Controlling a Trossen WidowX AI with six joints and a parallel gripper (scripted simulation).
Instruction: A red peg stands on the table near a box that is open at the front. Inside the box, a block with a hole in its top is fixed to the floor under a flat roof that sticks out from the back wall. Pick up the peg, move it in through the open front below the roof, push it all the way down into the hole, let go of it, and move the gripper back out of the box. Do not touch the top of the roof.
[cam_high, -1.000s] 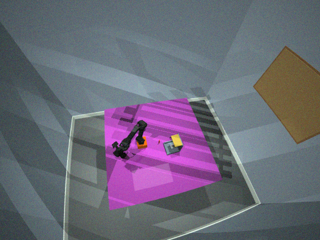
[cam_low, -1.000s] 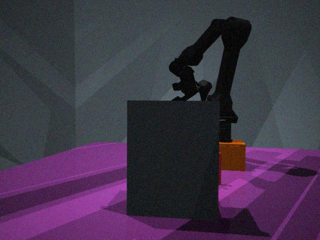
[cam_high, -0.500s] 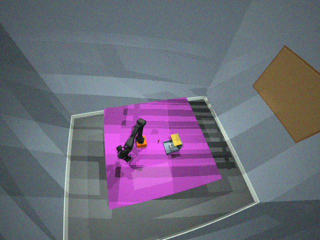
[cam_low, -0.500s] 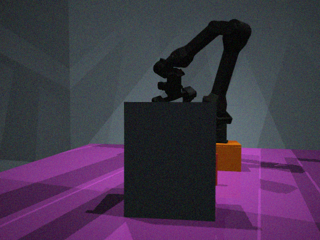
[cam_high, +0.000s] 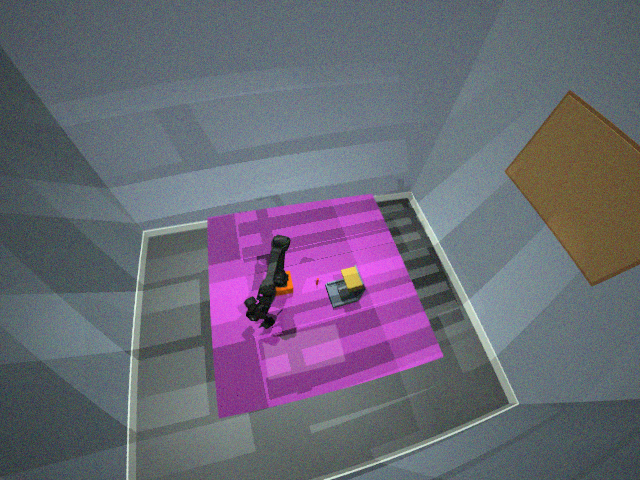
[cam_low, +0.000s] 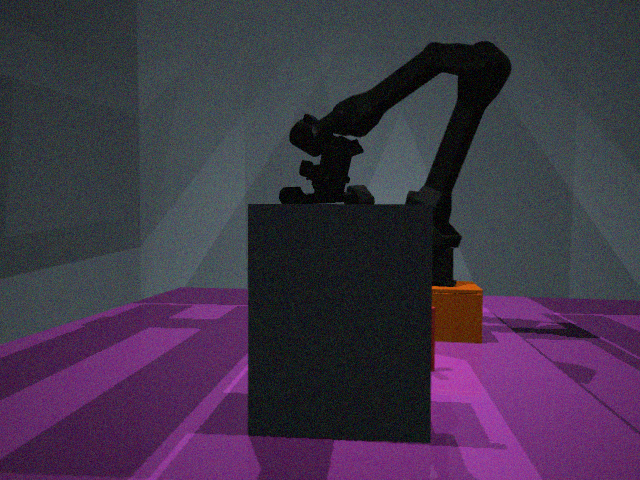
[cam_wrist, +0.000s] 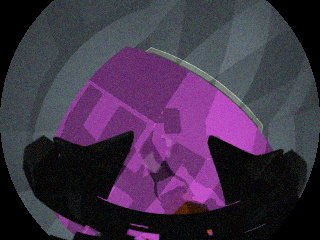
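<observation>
The red peg (cam_high: 317, 281) (cam_low: 433, 338) stands on the table between the arm's base and the box. In the exterior view only a thin strip of it shows past the box's edge. The box (cam_high: 334, 296) (cam_low: 339, 320) is dark grey, with its back wall toward the exterior camera. Its yellow roof (cam_high: 352, 277) shows in the top view. The block is small there and its hole cannot be made out. My gripper (cam_high: 265, 321) (cam_wrist: 171, 137) is open and empty, high above the table and well to the side of the peg. The peg is not seen in the wrist view.
The arm stands on an orange base block (cam_high: 284, 287) (cam_low: 460, 316), beside the peg. The magenta table top (cam_high: 361, 330) (cam_low: 129, 361) carries striped shadows. A brown panel (cam_high: 578, 191) is far off at the right in the top view.
</observation>
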